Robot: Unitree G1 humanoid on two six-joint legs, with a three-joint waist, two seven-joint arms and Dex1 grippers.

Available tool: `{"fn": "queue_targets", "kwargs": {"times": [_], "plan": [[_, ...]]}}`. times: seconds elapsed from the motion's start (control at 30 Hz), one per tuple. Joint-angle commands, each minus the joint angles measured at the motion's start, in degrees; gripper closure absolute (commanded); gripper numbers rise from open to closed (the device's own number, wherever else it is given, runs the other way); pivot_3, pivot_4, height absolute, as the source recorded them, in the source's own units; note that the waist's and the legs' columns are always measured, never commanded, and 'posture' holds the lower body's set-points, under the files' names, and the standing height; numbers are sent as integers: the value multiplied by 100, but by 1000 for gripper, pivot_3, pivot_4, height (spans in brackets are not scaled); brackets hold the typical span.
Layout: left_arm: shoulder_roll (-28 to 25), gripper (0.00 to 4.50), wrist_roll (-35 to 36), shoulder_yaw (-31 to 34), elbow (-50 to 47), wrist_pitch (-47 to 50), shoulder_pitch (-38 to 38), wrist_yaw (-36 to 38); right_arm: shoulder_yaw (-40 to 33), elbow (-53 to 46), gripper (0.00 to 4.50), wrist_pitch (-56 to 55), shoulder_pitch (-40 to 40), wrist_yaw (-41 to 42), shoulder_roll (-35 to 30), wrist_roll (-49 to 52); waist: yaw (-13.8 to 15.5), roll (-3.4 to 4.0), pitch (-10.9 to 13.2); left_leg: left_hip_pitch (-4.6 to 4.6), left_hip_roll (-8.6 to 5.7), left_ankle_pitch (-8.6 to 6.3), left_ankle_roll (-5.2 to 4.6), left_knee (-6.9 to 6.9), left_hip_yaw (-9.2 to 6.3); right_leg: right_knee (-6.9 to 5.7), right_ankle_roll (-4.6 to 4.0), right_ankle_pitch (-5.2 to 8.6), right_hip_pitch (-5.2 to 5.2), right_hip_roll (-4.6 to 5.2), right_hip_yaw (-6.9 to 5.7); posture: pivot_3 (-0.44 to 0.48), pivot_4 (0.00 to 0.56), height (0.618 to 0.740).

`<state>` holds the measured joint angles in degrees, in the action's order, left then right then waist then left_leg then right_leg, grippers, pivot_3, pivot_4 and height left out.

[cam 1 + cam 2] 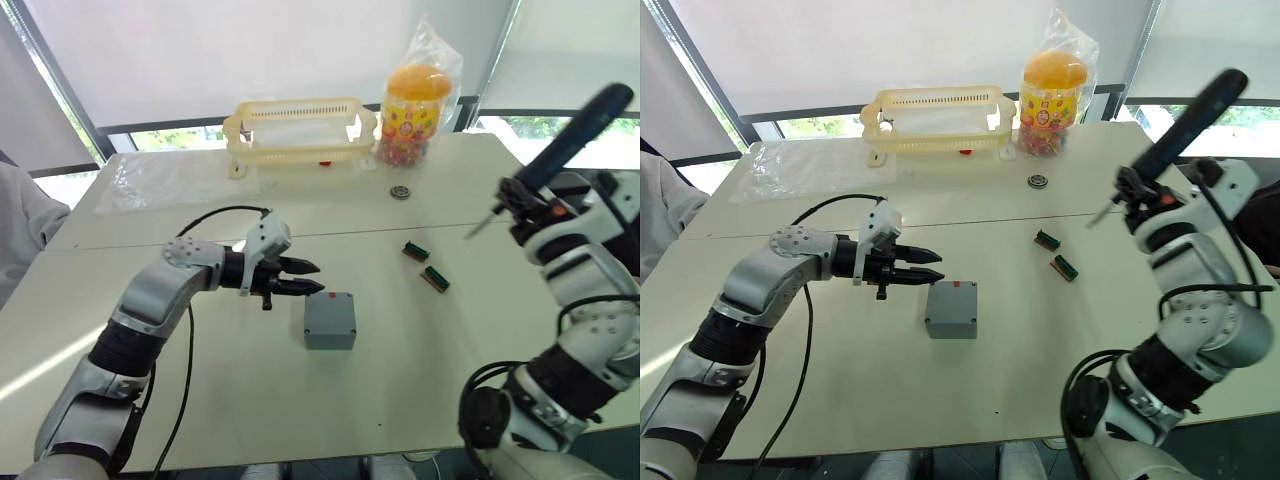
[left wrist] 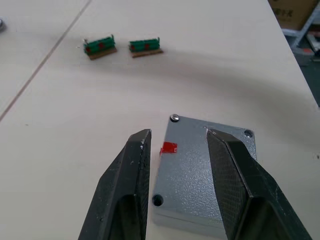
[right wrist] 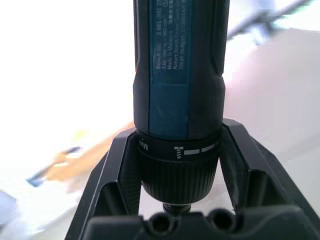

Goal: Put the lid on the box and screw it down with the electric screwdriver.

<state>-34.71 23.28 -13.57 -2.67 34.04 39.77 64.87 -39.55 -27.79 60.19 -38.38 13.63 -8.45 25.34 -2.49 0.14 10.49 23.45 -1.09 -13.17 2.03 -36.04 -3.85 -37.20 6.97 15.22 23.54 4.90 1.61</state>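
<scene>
The box (image 1: 330, 320) was seen near the middle of the bench (image 1: 250, 400), with the lid (image 2: 200, 165) seated on top of it and a small red mark on the lid's surface. A screw head was visible at one corner of the lid, and open holes at two others. The left gripper (image 1: 308, 277) was held just beside the box, at about its 10 o'clock, with its two black fingers (image 2: 127, 195) parted and nothing between them. At about 2 o'clock from the box, two small green circuit boards (image 1: 426, 265) were lying close together. The electric screwdriver (image 1: 570, 145) was clamped in the right gripper (image 3: 180, 165), raised above the bench's right side, its long axis slanted, with the metal bit pointing down toward 8 o'clock. At the far edge, a pale yellow basket (image 1: 300, 130) was standing beside a bagged jar (image 1: 413, 105) with a yellow lid, packed with small colourful pieces. A small metal ring (image 1: 401, 191) was lying in front of the jar.
</scene>
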Motion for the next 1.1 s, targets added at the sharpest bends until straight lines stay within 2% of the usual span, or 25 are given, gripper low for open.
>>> {"fn": "queue_targets", "kwargs": {"times": [0.03,0.13,0.23,0.53,0.8,1.1], "plan": [[64,2748,-99,43,-76,-218,38,-15,1323,-512,2740,-1338,599,781,-113,-21,11,-1,0,1,0,0,0,-1,-4,4,3,3,-4,0,-4,0,150,740],[190,2748,-356,-99,-57,-487,-122,-155,1967,-467,2740,-2030,1123,1160,163,200,15,-3,-1,0,-3,0,0,-13,-1,4,4,3,-11,4,-1,0,150,740],[208,2748,-426,-148,-240,-530,-342,-198,2348,-310,2740,-2469,1443,1314,168,168,7,-3,-1,-2,-4,0,0,-12,0,2,3,2,-11,5,0,0,150,740],[396,2748,-805,-267,-574,-788,-933,-545,2956,-271,2740,-2868,2001,1434,-80,269,31,-4,-1,-4,-4,0,1,-10,-4,2,3,3,-11,5,-1,0,150,740],[337,2748,-1185,-522,-384,-1037,-953,-511,3426,-385,2740,-2977,2238,1233,-15,252,29,-5,-1,-5,-4,0,1,-11,-5,1,3,3,-12,4,-2,0,150,740],[328,2748,-1237,-579,-383,-1049,-966,-423,3664,-236,2740,-3179,2294,1170,-87,181,29,-6,-2,-7,-4,0,1,-12,-6,1,3,3,-15,4,-2,0,150,740]]}}
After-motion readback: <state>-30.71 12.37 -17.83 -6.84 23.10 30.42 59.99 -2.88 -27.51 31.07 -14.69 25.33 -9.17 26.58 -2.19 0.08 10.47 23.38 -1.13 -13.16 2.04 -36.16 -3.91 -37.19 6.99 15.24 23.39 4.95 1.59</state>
